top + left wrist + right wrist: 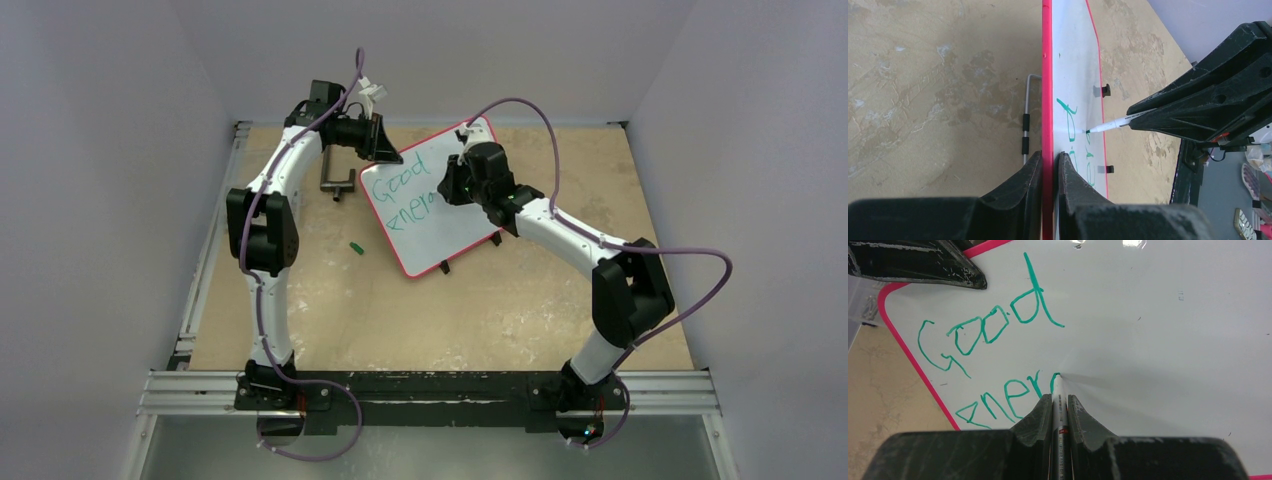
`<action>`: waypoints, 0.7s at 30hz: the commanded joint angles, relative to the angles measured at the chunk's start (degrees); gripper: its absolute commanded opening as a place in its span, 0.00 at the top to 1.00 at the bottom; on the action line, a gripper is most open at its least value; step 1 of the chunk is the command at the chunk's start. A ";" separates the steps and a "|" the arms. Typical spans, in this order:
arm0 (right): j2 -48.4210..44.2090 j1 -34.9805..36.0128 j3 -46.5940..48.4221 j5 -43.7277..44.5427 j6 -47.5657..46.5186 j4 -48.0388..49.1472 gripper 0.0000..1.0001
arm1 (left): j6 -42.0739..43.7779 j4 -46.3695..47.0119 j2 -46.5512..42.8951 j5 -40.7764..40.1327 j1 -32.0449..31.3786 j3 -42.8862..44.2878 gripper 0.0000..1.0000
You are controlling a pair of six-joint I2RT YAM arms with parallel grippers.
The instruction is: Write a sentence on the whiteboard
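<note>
The right gripper (pixel 1059 399) pinches a marker (pixel 1058 386) whose tip touches the whiteboard (pixel 1168 340), skewed on the table (pixel 300 310), just after "ener" of the green sentence (pixel 993 332), while farther back the left gripper (pixel 1050 156) clamps, seemingly near a corner, its red edge.

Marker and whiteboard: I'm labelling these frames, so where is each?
marker (pixel 1058 390): right wrist view, white barrel just behind the tip.
whiteboard (pixel 452 235): top external view, bare white surface below the writing.

white-shelled arms (pixel 560 228), black joints (pixel 630 290), a purple cable (pixel 680 251) on each (looping loosely), scuffed black end effector fingers (pixel 1033 420).
</note>
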 commanded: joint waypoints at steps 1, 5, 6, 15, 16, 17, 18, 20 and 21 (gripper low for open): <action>1.40 0.00 1.54 1.59 -0.80 0.42 1.00 | 3.67 1.32 -3.87 1.69 -0.61 -0.07 1.00; 0.47 -0.05 -0.53 1.36 -0.99 0.41 1.00 | 3.74 1.30 -3.91 1.60 -0.61 -0.07 1.00; 0.15 -0.03 -1.34 1.28 -0.97 0.41 1.00 | 3.71 1.26 -3.89 1.59 -0.61 -0.08 1.00; -2.18 -0.03 -4.72 1.47 -1.24 -0.73 1.00 | 3.86 1.00 -4.00 1.17 -0.61 -0.08 1.00; -2.37 -0.07 -5.12 1.46 -1.25 -0.81 1.00 | 3.87 1.02 -4.02 1.09 -0.61 -0.11 1.00; -2.64 -0.02 -5.43 1.32 -1.24 -0.94 1.00 | 3.87 0.99 -4.02 1.07 -0.59 -0.08 1.00; -2.99 0.00 -5.74 1.39 -1.30 -1.09 1.00 | 3.87 0.98 -4.00 1.07 -0.61 -0.07 1.00; -3.61 0.00 -6.59 1.37 -1.34 -1.40 1.00 | 3.89 0.95 -4.03 1.07 -0.61 -0.08 1.00; -3.96 -0.04 -7.01 1.26 -1.38 -1.49 1.00 | 3.87 0.91 -3.98 1.07 -0.61 -0.09 1.00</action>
